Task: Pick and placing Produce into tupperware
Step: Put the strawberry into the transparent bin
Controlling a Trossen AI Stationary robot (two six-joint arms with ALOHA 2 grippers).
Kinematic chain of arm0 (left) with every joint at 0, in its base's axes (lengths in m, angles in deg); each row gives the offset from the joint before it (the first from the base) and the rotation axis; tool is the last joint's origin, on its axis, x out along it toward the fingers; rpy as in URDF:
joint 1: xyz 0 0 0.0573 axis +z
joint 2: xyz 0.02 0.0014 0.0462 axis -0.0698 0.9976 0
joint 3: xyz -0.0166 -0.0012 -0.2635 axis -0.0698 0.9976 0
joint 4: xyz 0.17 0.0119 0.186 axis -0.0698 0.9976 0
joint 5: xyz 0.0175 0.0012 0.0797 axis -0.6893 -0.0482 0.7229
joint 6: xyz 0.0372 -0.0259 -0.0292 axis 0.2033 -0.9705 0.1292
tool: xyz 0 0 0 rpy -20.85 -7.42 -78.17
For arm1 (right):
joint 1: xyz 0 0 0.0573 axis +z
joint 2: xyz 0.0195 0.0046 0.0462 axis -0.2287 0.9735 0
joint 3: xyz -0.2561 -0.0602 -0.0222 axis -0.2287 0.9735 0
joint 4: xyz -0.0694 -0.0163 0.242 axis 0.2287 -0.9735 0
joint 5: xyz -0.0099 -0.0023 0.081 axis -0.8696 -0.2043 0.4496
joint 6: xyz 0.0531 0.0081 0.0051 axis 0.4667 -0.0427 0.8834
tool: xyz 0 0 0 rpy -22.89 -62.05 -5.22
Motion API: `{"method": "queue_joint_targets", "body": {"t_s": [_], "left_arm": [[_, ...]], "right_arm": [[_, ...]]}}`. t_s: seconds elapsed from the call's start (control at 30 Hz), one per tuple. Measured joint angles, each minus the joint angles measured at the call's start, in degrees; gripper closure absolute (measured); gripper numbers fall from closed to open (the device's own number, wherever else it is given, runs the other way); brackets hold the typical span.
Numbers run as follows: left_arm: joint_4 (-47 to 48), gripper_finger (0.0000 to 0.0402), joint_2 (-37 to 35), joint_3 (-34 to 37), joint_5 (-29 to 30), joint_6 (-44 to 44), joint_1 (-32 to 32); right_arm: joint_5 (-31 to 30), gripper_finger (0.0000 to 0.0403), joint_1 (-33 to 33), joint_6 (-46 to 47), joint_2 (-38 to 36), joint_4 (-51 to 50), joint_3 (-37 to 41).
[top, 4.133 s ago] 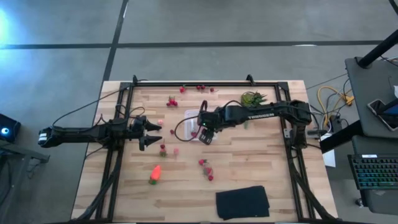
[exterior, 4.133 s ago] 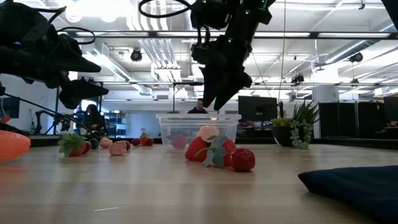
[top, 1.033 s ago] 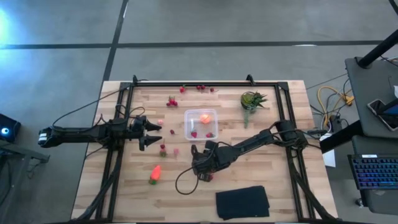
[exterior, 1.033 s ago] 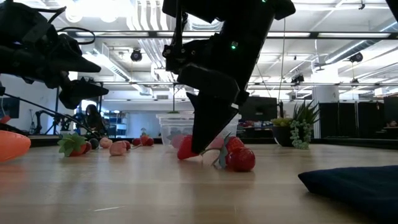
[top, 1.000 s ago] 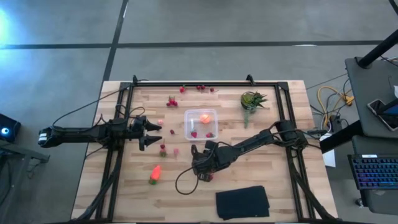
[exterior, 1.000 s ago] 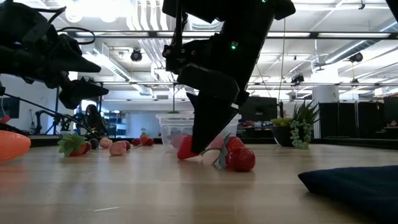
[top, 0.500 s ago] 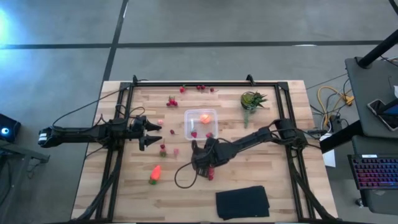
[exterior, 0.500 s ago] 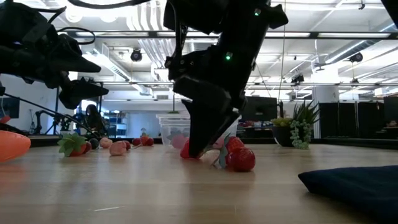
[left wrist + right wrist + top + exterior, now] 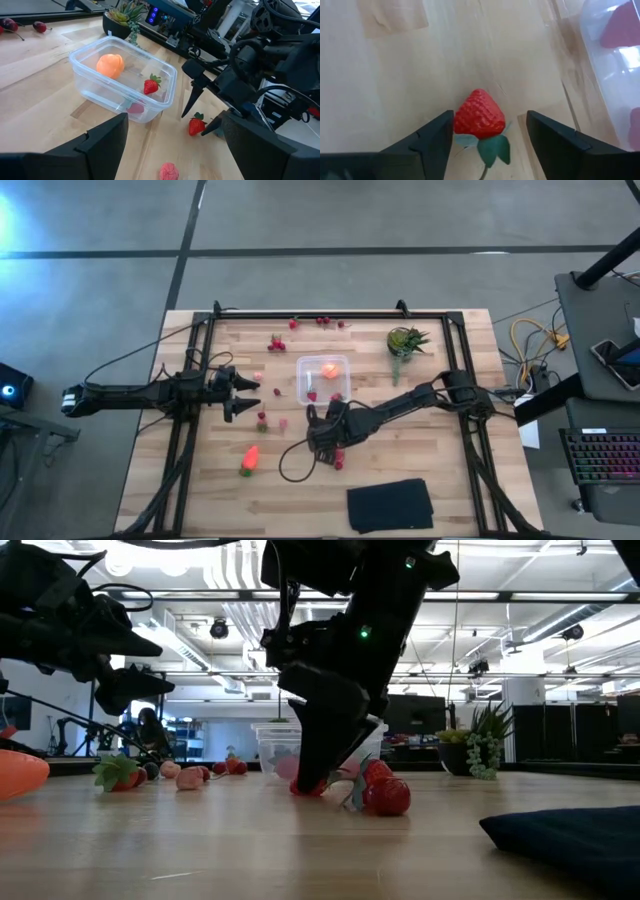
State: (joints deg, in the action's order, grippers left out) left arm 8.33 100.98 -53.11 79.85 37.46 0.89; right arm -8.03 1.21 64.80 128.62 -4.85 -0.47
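Note:
My right gripper [image 9: 323, 442] is low over the table, just near of the clear tupperware [image 9: 323, 378], and it is open. Its fingers stand on either side of a red strawberry [image 9: 479, 120] that lies on the wood. The box holds the round orange-red fruit [image 9: 110, 65] and a strawberry [image 9: 151, 85]. One more strawberry lies beside the gripper. The carrot [image 9: 249, 459] lies toward the near left. My left gripper [image 9: 240, 392] waits open at the table's left. My right gripper comes at the strawberry from above, pointing down. One finger [image 9: 440, 137] stands right against the berry's side [image 9: 457, 122]. I cannot tell whether it touches. The berry rests on the table.
A spiky green plant [image 9: 405, 340] stands at the far right. A flat black cloth [image 9: 390, 505] lies at the near edge. Small red berries [image 9: 277, 342] are scattered toward the far edge and between the arms. A black frame rail [image 9: 190, 430] runs along each side.
My right gripper has moved toward the near edge, away from the tupperware, and come down to the strawberry. The berry, which showed tilted beside the fingers, now sits mostly behind them in the low view.

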Motion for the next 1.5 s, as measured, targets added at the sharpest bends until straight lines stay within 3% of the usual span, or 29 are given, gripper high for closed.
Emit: {"method": "queue_joint_targets", "body": {"t_s": [0.63, 0.87, 1.1, 1.3, 1.37, 1.5], "left_arm": [[0.0, 0.0095, 0.0, 0.0, 0.0, 0.0, 0.0], [0.0, 0.0095, 0.0, 0.0, 0.0, 0.0, 0.0], [0.0, 0.0095, 0.0, 0.0, 0.0, 0.0, 0.0], [0.0, 0.0095, 0.0, 0.0, 0.0, 0.0, 0.0], [0.0, 0.0095, 0.0, 0.0, 0.0, 0.0, 0.0], [0.0, 0.0095, 0.0, 0.0, 0.0, 0.0, 0.0]], "right_arm": [[0.0, 0.0254, -1.0, 0.0, 0.1, 0.5, 0.0], [-0.3, 0.027, -1.0, 0.7, -0.7, 0.5, -2.9], [-11.5, 0.0272, -2.3, 4.3, -3.7, -5.2, -10.1], [-16.6, 0.0279, -8.3, 4.3, -3.9, -14.9, -17.4], [-14.4, 0.0278, -11.5, 4.5, -3.9, -16.5, -18.1], [-2.5, 0.0267, -17.7, 3.4, -3.8, -17.1, -16.4]]}}
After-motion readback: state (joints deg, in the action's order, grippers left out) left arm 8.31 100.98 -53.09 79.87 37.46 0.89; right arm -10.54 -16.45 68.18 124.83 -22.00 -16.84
